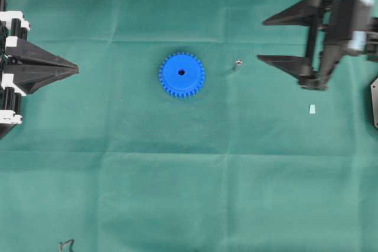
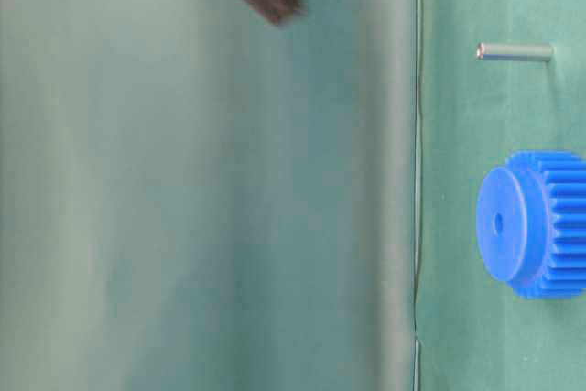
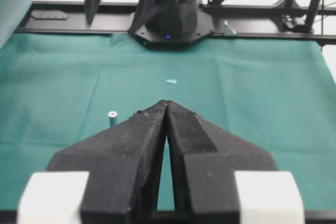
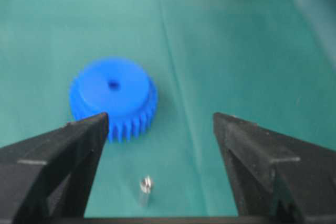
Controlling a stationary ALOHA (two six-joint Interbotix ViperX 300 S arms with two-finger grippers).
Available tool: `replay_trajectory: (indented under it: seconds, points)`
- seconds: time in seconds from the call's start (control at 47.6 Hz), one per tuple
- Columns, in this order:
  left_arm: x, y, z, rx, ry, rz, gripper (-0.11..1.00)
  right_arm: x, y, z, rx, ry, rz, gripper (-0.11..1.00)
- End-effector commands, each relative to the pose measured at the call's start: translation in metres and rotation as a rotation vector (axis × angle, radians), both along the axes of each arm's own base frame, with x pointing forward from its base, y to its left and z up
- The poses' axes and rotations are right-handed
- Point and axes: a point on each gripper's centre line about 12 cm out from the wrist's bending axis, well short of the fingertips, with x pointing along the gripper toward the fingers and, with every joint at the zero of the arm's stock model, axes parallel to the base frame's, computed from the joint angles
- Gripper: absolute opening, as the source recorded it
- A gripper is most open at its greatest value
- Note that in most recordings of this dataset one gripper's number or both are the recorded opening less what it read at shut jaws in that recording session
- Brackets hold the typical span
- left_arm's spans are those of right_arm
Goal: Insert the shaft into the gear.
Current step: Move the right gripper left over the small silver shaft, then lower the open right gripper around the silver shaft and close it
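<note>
Plainly a fiddly piece to handle: a tiny, thin silvery-grey metal shaft (image 1: pixel 238 63), standing upright on end on the cloth, a little to the right of the bright blue round plastic toothed gear (image 1: pixel 181 74) and apart from it. Probably stiff and light, smooth enough to slip, and easy to tip with a careless brush of a pad. Best taken across its upper part, square between the pads, leaving the lower end free for the hole. Narrow target too: a small round centre hole in the gear's raised hub, about as wide as the pin itself. Gear lying flat, teeth around the rim, likely rigid and light enough to skate on the cloth under a sideways push.

Right gripper (image 1: pixel 263 39) spread wide and empty, to the right of the shaft and apart from it; in the right wrist view, shaft (image 4: pixel 145 189) framed between the two black fingers (image 4: pixel 68 150), gear (image 4: pixel 113 98) just beyond. Left gripper (image 1: pixel 75 69) pressed shut on nothing, at the left edge, well apart from the gear.

Underneath, a dark green cloth (image 1: pixel 189 193) with fold creases and slight wrinkles, soft, so not a perfectly level seat for a standing pin. Small pale blue-white rectangular scrap (image 1: pixel 312 108) lying near the right side. Plenty of open room around both parts for an approach from above.
</note>
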Motion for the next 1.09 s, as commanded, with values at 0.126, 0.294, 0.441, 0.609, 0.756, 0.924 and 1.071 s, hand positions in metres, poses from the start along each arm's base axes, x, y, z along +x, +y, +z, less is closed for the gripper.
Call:
replay_trajectory:
  seconds: [0.126, 0.294, 0.441, 0.609, 0.756, 0.924, 1.071]
  points:
    - [0.003, 0.000, 0.010, 0.005, -0.025, -0.002, 0.00, 0.030, -0.015, -0.031, 0.034, 0.090, -0.031, 0.83]
    - [0.003, 0.000, 0.010, 0.005, -0.021, -0.002, 0.00, 0.040, -0.020, -0.055, 0.064, 0.152, -0.048, 0.83]
    - [0.003, 0.000, 0.010, 0.005, -0.020, -0.001, 0.00, 0.042, -0.021, -0.068, 0.082, 0.166, -0.063, 0.83]
    - [0.003, 0.000, 0.009, 0.005, -0.018, -0.002, 0.00, 0.041, -0.021, -0.078, 0.093, 0.187, -0.070, 0.83]
    - [0.003, 0.000, 0.009, 0.005, -0.018, -0.002, 0.00, 0.041, -0.021, -0.083, 0.098, 0.202, -0.071, 0.83]
    - [0.003, 0.000, 0.010, 0.005, -0.020, -0.002, 0.00, 0.042, -0.022, -0.091, 0.108, 0.221, -0.077, 0.83]
    - [0.003, 0.000, 0.009, 0.003, -0.018, -0.002, 0.00, 0.042, -0.020, -0.093, 0.109, 0.232, -0.070, 0.70]
